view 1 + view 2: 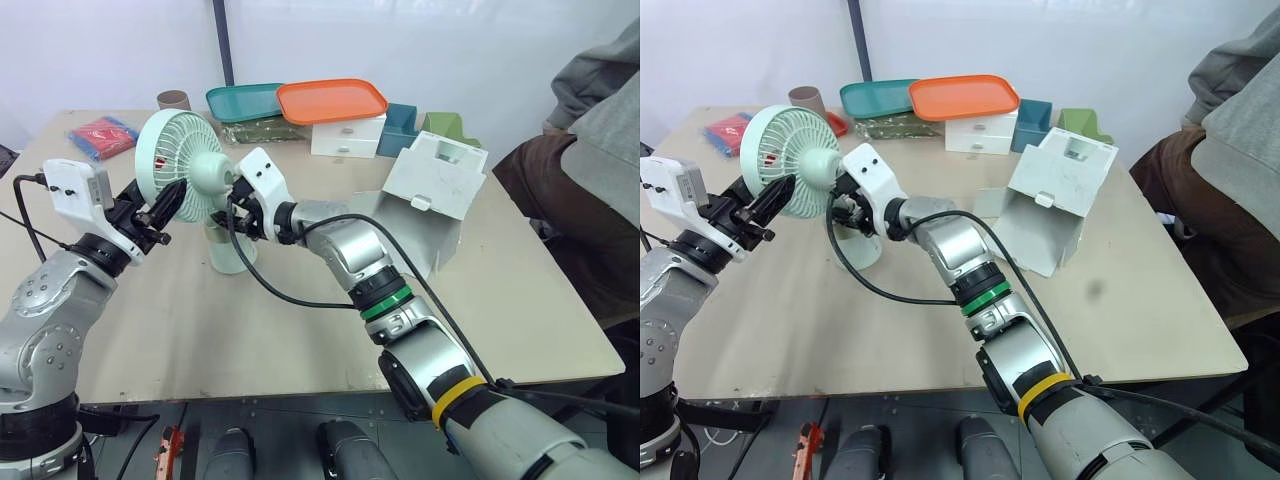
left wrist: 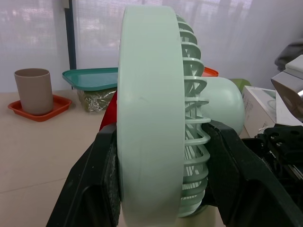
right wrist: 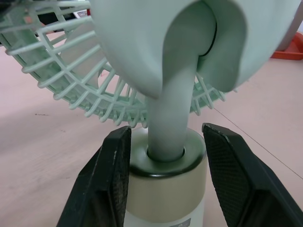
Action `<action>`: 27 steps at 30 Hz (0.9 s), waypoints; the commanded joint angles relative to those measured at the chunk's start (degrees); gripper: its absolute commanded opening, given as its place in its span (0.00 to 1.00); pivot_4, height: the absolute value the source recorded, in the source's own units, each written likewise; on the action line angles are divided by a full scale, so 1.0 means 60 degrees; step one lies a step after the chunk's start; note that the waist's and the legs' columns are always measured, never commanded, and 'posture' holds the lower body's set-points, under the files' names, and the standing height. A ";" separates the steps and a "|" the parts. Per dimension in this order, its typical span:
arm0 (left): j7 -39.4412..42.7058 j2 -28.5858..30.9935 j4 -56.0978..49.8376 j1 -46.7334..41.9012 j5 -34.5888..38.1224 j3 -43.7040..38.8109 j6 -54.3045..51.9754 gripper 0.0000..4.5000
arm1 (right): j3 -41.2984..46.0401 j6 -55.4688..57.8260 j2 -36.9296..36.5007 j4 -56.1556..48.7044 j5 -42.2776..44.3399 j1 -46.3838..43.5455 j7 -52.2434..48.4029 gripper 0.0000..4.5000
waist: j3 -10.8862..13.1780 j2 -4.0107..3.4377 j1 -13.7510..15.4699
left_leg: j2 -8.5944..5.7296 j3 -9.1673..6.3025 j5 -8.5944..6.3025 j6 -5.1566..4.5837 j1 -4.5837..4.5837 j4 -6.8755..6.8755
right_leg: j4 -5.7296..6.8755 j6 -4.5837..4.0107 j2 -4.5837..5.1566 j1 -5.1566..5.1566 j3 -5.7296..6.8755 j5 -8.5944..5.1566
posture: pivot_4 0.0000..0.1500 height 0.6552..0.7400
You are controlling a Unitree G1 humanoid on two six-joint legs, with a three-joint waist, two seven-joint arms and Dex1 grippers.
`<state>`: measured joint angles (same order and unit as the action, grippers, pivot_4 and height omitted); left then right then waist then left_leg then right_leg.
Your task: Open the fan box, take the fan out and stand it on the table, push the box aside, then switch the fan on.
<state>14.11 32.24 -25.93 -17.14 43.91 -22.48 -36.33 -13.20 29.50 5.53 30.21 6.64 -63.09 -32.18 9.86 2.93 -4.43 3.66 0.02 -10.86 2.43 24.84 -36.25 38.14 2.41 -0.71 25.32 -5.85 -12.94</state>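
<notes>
The mint-green fan (image 1: 182,163) stands upright on the table (image 1: 300,330), left of centre, on its round base (image 1: 228,252). My left gripper (image 1: 172,212) is shut on the lower rim of the fan's head; in the left wrist view its fingers (image 2: 94,189) press the cage (image 2: 156,118) from both sides. My right gripper (image 1: 238,215) is closing on the top of the base, and its fingers (image 3: 106,184) flank the cylinder (image 3: 165,189) under the neck. The white fan box (image 1: 425,195) lies open on its side to the right.
At the back stand an orange tray (image 1: 332,100) on a white drawer unit (image 1: 347,137), a teal tray (image 1: 245,100), a brown cup (image 1: 173,100) and a teal bin (image 1: 400,128). A red packet (image 1: 103,135) lies at the back left. A person (image 1: 590,150) sits at the right.
</notes>
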 commanded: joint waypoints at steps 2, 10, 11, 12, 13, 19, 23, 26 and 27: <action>-0.0071 0.0100 -0.0649 -0.0264 0.0186 -0.0356 0.0228 0.43 | 0.0103 -0.0184 0.0234 0.0103 -0.0035 -0.0273 0.0064 0.52 | 0.0000 0.0000 -0.0001 | 0.0000 -0.0003 0.0000 0.0000 0.0000 0.0000 | 0.0000 -0.0003 0.0000 0.0000 0.0004 -0.0001 | 1.00 1.00; -0.0078 0.0112 -0.0646 -0.0306 0.0210 -0.0333 0.0183 0.43 | 0.0356 -0.0189 0.0520 0.0363 0.0032 -0.0377 0.0340 0.15 | 0.0000 -0.0001 0.0004 | 0.0000 -0.0013 0.0000 0.0000 0.0006 0.0000 | 0.0000 -0.0006 0.0000 0.0000 0.0015 -0.0001 | 1.00 1.00; -0.0086 0.0108 -0.0650 -0.0319 0.0215 -0.0316 0.0173 0.43 | 0.0382 -0.0220 0.0532 0.0411 -0.0001 -0.0391 0.0359 0.09 | 0.0000 0.0000 0.0004 | 0.0000 -0.0016 0.0000 0.0000 0.0007 0.0000 | -0.0001 -0.0006 0.0000 -0.0001 0.0018 -0.0001 | 1.00 1.00; -0.0088 0.0109 -0.0650 -0.0322 0.0220 -0.0310 0.0168 0.43 | 0.0404 -0.0240 0.0547 0.0451 -0.0028 -0.0405 0.0374 0.09 | 0.0000 -0.0001 0.0004 | 0.0000 -0.0018 0.0000 0.0000 0.0009 0.0000 | -0.0002 -0.0007 0.0000 0.0000 0.0020 -0.0001 | 1.00 1.00; -0.0089 0.0119 -0.0653 -0.0322 0.0181 -0.0284 0.0178 0.43 | 0.0420 -0.0261 0.0548 0.0475 -0.0052 -0.0409 0.0380 0.09 | 0.0000 -0.0001 0.0004 | 0.0000 -0.0019 0.0000 0.0000 0.0010 0.0000 | -0.0001 -0.0007 0.0000 0.0001 0.0021 -0.0001 | 1.00 1.00; -0.0053 0.0135 -0.0619 -0.0344 0.0161 -0.0286 0.0214 0.43 | 0.0400 -0.0327 0.0508 0.0447 -0.0111 -0.0374 0.0345 0.09 | 0.0000 -0.0001 0.0005 | 0.0000 -0.0030 0.0000 0.0000 0.0016 -0.0001 | -0.0002 -0.0009 0.0000 0.0001 0.0032 -0.0003 | 1.00 1.00; -0.0102 0.0164 -0.0476 -0.0250 0.0082 -0.0342 0.0124 0.66 | 0.0405 -0.0368 0.0507 0.0393 -0.0086 -0.0374 0.0294 0.09 | 0.0000 -0.0001 0.0005 | 0.0000 -0.0034 0.0000 0.0000 0.0017 0.0000 | -0.0002 -0.0011 0.0000 0.0001 0.0037 -0.0003 | 1.00 1.00; 0.0204 0.0190 -0.0570 -0.0119 0.0513 -0.0435 0.0014 0.81 | 0.0444 -0.0385 0.0500 0.0396 -0.0085 -0.0398 0.0294 0.09 | 0.0000 -0.0001 0.0003 | 0.0000 -0.0037 0.0000 0.0000 0.0018 -0.0002 | -0.0002 -0.0013 0.0000 0.0000 0.0040 -0.0003 | 1.00 1.00; 0.0248 0.0221 -0.0598 -0.0081 0.0515 -0.0426 0.0007 0.91 | 0.0459 -0.0389 0.0498 0.0407 -0.0087 -0.0408 0.0291 0.09 | 0.0000 -0.0001 0.0001 | -0.0001 -0.0037 0.0000 0.0000 0.0017 -0.0002 | -0.0002 -0.0013 0.0000 -0.0001 0.0039 -0.0003 | 1.00 1.00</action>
<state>14.32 32.45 -26.56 -17.58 45.56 -23.56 -36.74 -11.14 28.33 8.06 34.20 5.84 -63.93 -30.65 9.86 2.92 -4.42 3.66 -0.20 -10.86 2.44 24.95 -36.27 38.12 2.33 -0.71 25.31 -5.61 -12.96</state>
